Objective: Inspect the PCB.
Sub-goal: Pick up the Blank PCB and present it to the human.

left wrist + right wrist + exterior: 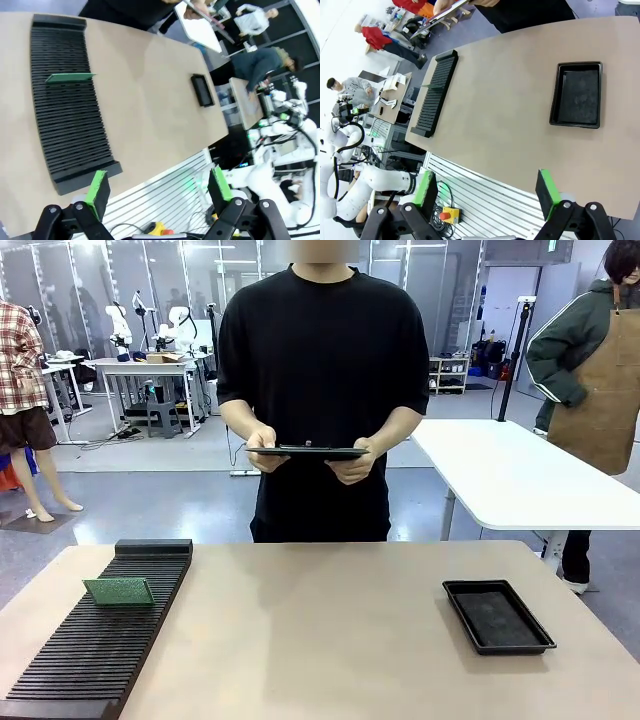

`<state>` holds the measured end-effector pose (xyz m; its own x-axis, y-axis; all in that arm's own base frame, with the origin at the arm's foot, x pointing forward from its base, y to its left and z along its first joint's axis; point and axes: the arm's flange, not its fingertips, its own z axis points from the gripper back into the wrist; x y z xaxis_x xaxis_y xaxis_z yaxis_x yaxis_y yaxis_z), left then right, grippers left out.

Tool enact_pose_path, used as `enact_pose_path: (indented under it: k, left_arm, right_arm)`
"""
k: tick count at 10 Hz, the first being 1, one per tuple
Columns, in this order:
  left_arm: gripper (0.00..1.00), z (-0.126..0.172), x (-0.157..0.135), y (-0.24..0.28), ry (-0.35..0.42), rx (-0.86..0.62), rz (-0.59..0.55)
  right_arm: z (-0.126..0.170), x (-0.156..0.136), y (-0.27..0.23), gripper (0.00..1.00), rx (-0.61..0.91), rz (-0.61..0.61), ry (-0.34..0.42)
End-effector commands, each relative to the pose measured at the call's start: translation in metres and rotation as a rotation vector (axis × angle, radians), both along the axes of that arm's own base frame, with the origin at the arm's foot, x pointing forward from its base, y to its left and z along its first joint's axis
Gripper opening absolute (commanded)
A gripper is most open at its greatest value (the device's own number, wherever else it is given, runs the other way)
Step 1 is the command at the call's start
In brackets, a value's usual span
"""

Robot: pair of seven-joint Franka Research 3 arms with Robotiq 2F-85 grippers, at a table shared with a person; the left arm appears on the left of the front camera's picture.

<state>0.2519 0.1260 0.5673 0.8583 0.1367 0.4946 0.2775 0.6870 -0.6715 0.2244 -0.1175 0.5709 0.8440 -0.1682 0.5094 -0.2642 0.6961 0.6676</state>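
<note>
The PCB (119, 591) is a small green board standing on edge in a slot of the black ribbed rack (100, 640) at the table's left. In the left wrist view the PCB (70, 77) stands upright in the rack (67, 115), far ahead of my left gripper (159, 189), which is open and back off the table's near edge. My right gripper (487, 192) is open too, also off the near edge, and the PCB (431, 86) is a thin sliver in the rack (436, 92) far off.
A shallow black tray (497, 615) lies at the table's right, also in the right wrist view (577, 95). A person in black stands at the far side holding a dark clipboard (305, 452) in both hands. A white table (520, 475) stands behind.
</note>
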Motion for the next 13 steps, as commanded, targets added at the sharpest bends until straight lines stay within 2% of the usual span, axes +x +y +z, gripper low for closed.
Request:
enact_pose_path:
  k: [1,3,5,6,7,8,9,11,12,13]
  left_arm:
    - [1.00,0.045,0.003,-0.024,-0.083,0.385,-0.038]
    - [1.00,0.066,0.030,-0.058,-0.121,0.773,-0.195]
    - [1.00,0.058,0.067,-0.102,-0.228,1.115,-0.432]
    - [1.00,0.050,0.082,-0.119,-0.286,1.236,-0.484]
    - [1.00,0.039,0.091,-0.134,-0.341,1.311,-0.591]
    - [1.00,0.022,0.101,-0.139,-0.340,1.357,-0.722]
    - [1.00,0.004,0.110,-0.142,-0.388,1.347,-0.810]
    - [1.00,-0.013,0.115,-0.145,-0.435,1.301,-0.839]
    - [1.00,-0.009,0.113,-0.146,-0.432,1.245,-0.821]
    - [1.00,-0.009,0.116,-0.157,-0.368,1.333,-0.857]
  right_arm:
    - [0.000,-0.001,0.000,1.00,-0.003,0.008,-0.006]
    - [0.000,-0.001,0.000,1.00,-0.003,0.008,-0.006]
    - [0.000,-0.001,0.000,1.00,-0.003,0.008,-0.006]
    - [0.000,-0.001,0.000,1.00,-0.003,0.008,-0.006]
    - [0.000,-0.001,0.000,1.00,-0.003,0.008,-0.006]
    - [0.000,-0.001,0.000,1.00,-0.003,0.008,-0.006]
    - [0.000,-0.001,0.000,1.00,-0.003,0.008,-0.006]
    - [0.000,-0.001,0.000,1.00,-0.003,0.008,-0.006]
    - [0.000,-0.001,0.000,1.00,-0.003,0.008,-0.006]
    - [0.000,-0.001,0.000,1.00,-0.003,0.008,-0.006]
